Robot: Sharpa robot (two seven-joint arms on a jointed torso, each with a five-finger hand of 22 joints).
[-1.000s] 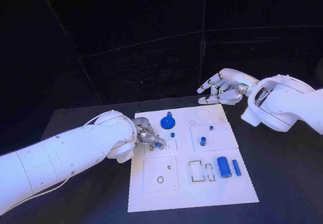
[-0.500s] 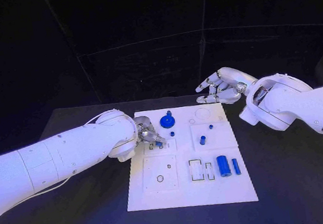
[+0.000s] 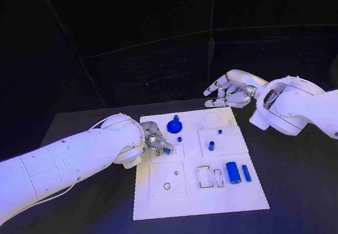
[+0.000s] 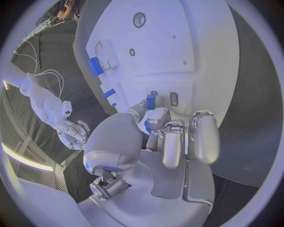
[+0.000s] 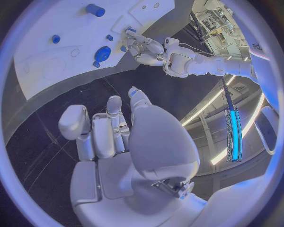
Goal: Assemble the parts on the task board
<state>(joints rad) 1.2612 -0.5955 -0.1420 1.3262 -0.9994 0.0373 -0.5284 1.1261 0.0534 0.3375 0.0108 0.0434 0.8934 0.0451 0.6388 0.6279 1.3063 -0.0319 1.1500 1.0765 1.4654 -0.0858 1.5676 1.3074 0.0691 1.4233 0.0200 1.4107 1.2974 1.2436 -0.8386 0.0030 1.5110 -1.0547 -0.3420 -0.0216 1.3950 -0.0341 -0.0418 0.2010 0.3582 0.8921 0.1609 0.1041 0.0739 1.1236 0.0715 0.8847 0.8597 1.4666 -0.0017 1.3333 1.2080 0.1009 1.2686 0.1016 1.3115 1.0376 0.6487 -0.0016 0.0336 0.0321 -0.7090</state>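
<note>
Pinching a small blue part at its fingertips, the left hand rests over the task board. Beyond the board's far edge, the right hand hovers empty, fingers loosely apart

Task board matt white, seemingly plastic; table matt.

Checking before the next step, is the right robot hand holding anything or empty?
Empty. The right robot hand hangs past the task board's far edge, fingers apart, nothing between them in the right wrist view.
</note>
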